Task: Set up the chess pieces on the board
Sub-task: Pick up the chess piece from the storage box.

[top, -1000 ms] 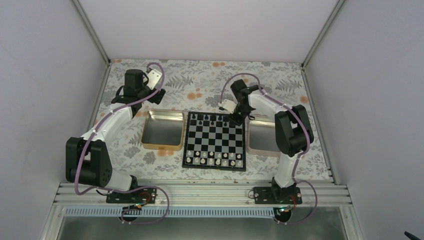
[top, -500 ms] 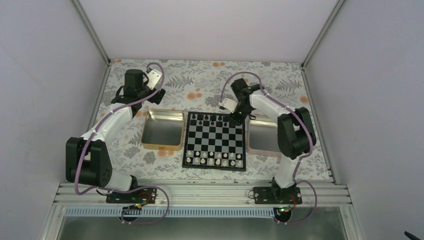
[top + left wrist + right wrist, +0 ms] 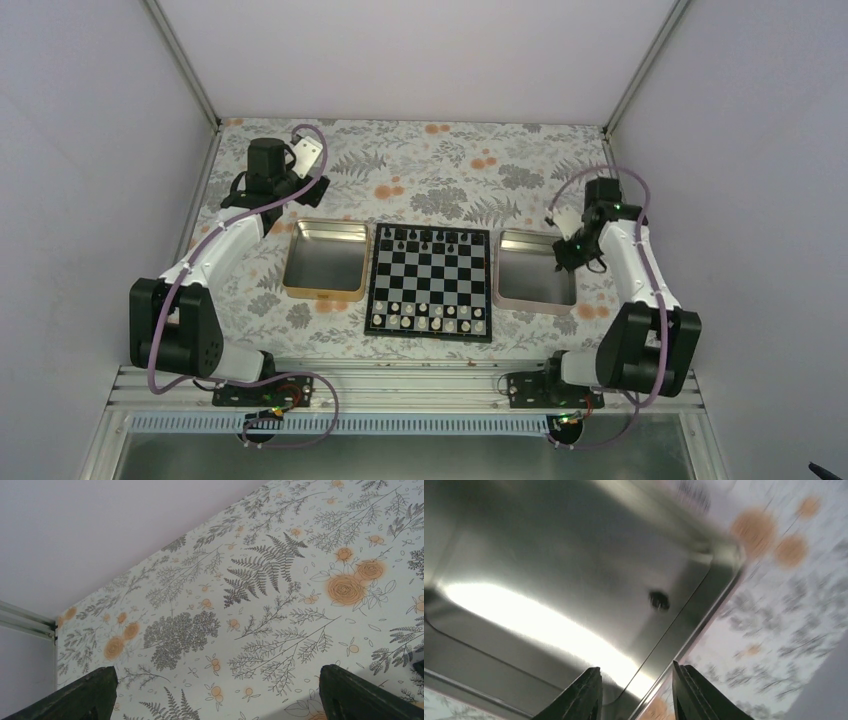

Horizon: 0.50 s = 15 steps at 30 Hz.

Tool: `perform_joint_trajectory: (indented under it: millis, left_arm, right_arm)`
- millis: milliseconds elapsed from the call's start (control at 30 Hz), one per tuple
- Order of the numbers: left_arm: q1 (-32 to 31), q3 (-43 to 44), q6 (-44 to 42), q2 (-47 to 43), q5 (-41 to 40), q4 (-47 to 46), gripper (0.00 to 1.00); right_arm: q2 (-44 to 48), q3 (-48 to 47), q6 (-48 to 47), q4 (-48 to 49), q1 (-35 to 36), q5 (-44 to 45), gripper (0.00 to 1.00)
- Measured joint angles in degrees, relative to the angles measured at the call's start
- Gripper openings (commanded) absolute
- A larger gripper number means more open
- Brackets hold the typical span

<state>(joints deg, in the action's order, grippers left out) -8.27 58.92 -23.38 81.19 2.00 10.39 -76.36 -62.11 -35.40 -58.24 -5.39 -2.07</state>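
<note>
Small square chessboard (image 3: 430, 282), black and pale squares with a black border, sits mid-table. A gold rectangular metal tray (image 3: 325, 265) is just to its left and a silver rectangular metal tray (image 3: 530, 282) just to its right. Tiny black chess pieces (image 3: 425, 237) stand in a partial row on the far rank. Small white chess pieces (image 3: 430, 317) sit on the two near ranks. The rank in front of the black row holds some black pieces too, but I'd judge the black side only partly set.

Right gripper (image 3: 636, 690) hangs over the far right corner of the silver tray, jaws parted, nothing between them. Its wrist view is smeared. One small dark blob (image 3: 659, 600) lies on the tray floor near the wall; probably a black piece, can't confirm.

Left gripper (image 3: 220, 690) hovers over the floral-print tablecloth (image 3: 260, 580) beyond the gold tray, jaws spread wide, empty.

Handling, my guess:
- The pieces are very light, rigid and smooth, so they will tip or skid on bare metal.
- Pinch across the body from straight above, fingertips only.
- A piece lying close to the tray wall leaves little room for a finger on that side.
- On the board the neighbours stand close, so open only slightly on release.
</note>
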Motion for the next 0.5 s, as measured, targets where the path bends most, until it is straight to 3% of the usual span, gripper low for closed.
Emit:
perform_joint_trajectory:
  millis: [200,500]
  left_arm:
    - [0.0,0.0,0.0,-0.1,0.2,0.0,1.0]
    - [0.0,0.0,0.0,-1.0,0.4,0.0,1.0]
  right_arm:
    - [-3.2,9.2,-2.1,3.6,-4.9,1.0,0.4]
    - [-11.1,8.9,-3.1,10.9,-5.2,-0.1,0.37]
